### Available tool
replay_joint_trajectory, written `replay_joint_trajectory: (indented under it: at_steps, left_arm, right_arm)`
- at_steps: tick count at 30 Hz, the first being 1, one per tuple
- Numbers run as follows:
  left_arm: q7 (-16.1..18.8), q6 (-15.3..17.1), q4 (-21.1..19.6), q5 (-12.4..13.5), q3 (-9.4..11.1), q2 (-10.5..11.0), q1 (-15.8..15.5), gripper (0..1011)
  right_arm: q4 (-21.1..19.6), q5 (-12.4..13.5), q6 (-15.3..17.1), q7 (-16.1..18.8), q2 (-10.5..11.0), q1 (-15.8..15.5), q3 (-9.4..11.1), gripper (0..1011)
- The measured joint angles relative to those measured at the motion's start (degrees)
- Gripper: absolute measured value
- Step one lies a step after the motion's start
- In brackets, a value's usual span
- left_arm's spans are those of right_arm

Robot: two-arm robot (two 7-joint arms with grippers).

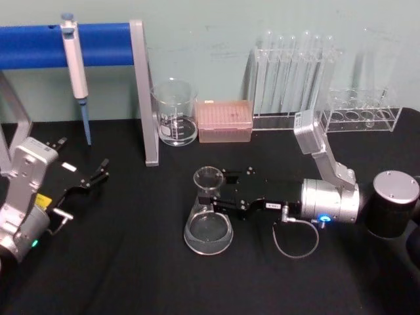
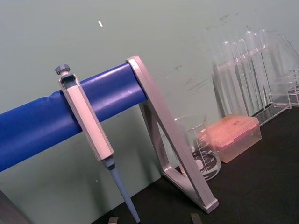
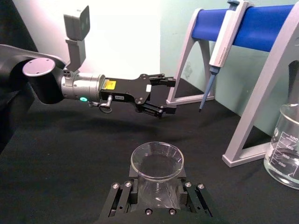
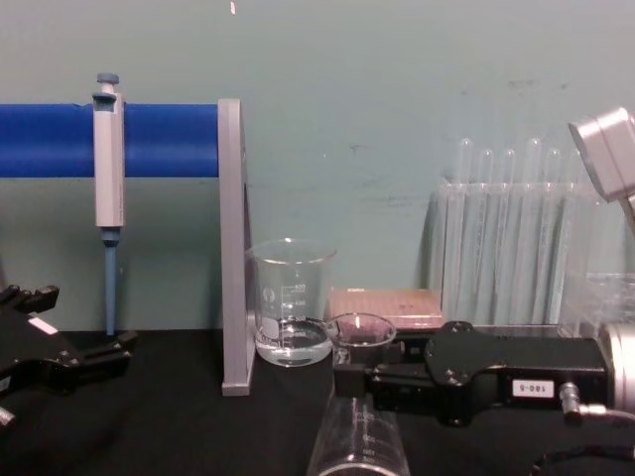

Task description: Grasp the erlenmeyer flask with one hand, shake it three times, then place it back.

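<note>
**Head view.** The flask (image 1: 209,220) stands near the middle of the counter (image 1: 131,275). It is in front of the beaker (image 1: 174,113) and the pink box (image 1: 225,121), and well apart from both. Your right claw (image 1: 218,191) reaches in low from the right. Its jaws are narrow, one on each side of the neck just under the rim, so I judge that it holds the flask. The left claw (image 1: 95,176) rests far to the left with its jaws apart, holding nothing.

**Left wrist view.** This camera looks at the stand (image 2: 177,154) with the pipette (image 2: 86,121) hanging on the blue bar. The beaker and the box are behind it. This arm points away from the work.

**Right wrist view.** The rim of the flask sits right between the jaws, and the neck goes down between them. The pads seem to touch the glass, but clear glass makes the contact hard to confirm. Farther off you see the left claw with its fingers spread.

**Chest view.** The right claw comes across from the right at neck height. The cone of the flask runs below the picture, so the base cannot be checked here.

**Step and next move.** The grasp looks finished, and the flask seems not yet lifted. Next you need a straight lift that frees the base. The grip must be firm, because the smooth neck widens downward. Keep the three shakes short and away from the beaker and the stand.
</note>
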Motion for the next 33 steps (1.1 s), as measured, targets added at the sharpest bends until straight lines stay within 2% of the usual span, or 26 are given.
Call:
replay_joint_trajectory:
  at_steps: [5,13,21,22,24,26,28,31,33]
  left_arm:
    - [0.00,0.00,0.00,0.00,0.00,0.00,0.00,1001]
    - [0.00,0.00,0.00,0.00,0.00,0.00,0.00,1001]
    - [0.00,0.00,0.00,0.00,0.00,0.00,0.00,1001]
    - [0.00,0.00,0.00,0.00,0.00,0.00,0.00,1001]
    - [0.00,0.00,0.00,0.00,0.00,0.00,0.00,1001]
    - [0.00,0.00,0.00,0.00,0.00,0.00,0.00,1001]
    - [0.00,0.00,0.00,0.00,0.00,0.00,0.00,1001]
    - [0.00,0.00,0.00,0.00,0.00,0.00,0.00,1001]
    - [0.00,0.00,0.00,0.00,0.00,0.00,0.00,1001]
  right_arm:
    - [-1.43,0.33,-0.31,-1.65,0.01,-0.99,0.95,449]
    - [-7.84,0.59,0.83,-6.79,1.25,-2.81,2.95,449]
    - [-21.41,-1.61,5.09,-18.19,4.23,-7.49,6.12,449]
    - [-21.41,-1.61,5.09,-18.19,4.23,-7.49,6.12,449]
    - [-25.30,-2.14,6.17,-21.70,4.92,-9.51,7.54,449]
    - [-26.28,-2.27,6.40,-22.55,5.10,-10.17,7.99,449]
    - [-29.73,-2.64,6.99,-25.90,5.51,-12.60,9.79,449]
    - [-31.76,-2.72,7.19,-28.07,5.60,-14.40,11.15,449]
    - [-33.82,-2.74,7.17,-30.51,5.55,-16.69,12.93,449]
